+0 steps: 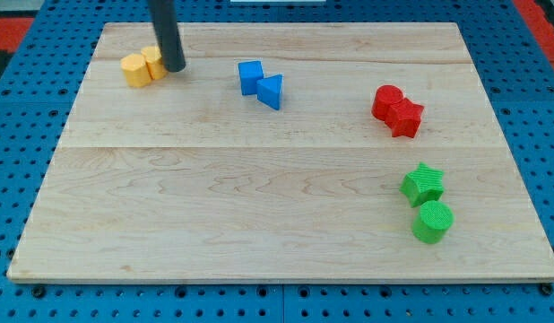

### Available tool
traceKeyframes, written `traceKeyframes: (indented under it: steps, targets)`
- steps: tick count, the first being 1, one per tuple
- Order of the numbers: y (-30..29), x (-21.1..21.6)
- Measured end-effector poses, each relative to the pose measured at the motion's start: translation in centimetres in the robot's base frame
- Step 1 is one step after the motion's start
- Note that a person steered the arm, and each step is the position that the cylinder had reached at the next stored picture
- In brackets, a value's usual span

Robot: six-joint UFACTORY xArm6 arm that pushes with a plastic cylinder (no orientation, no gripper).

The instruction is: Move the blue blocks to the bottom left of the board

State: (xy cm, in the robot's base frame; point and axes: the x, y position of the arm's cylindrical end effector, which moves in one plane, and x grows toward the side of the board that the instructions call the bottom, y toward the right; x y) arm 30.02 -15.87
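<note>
Landmark: we place everything from the blue cube (250, 76), which sits on the board (259, 215) toward the view's top, a little left of centre.
Blue triangle (271, 91): touching the cube, on its right and slightly toward the view's bottom; the two blues form one tight pair.
Our tip (174, 67): well to the left of the cube, at about its height in the view, not in contact with either blue block.
Yellow blocks (142, 65): just left of our tip, seemingly touching it; two pieces pressed together, shapes hard to make out.
Red blocks (397, 109): far to the right of the cube, a joined pair, slightly lower in the view.
Green star (423, 184) and green cylinder (433, 221): far to the right of the cube and well below it, the cylinder just under the star.
End effector: a plain rod with nothing to open or close, so it holds nothing; it can only push.
Desk: blue pegboard (17, 135) under the board.
Step in hand: we judge the task hardly begun, since both blues lie far from the bottom left corner, and our tip is on the wrong side to push them there.
Next move: we would bring our tip round above and to the right of the pair, skirting it without nudging, then push diagonally down and left.
Risk: the pair may split under an off-centre push, leaving one block to fetch separately.
</note>
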Motion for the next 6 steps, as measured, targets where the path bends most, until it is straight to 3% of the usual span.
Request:
traceKeyframes:
  steps: [2, 6]
  targets:
    - [1.06, 2.35]
    - [0.34, 2.35]
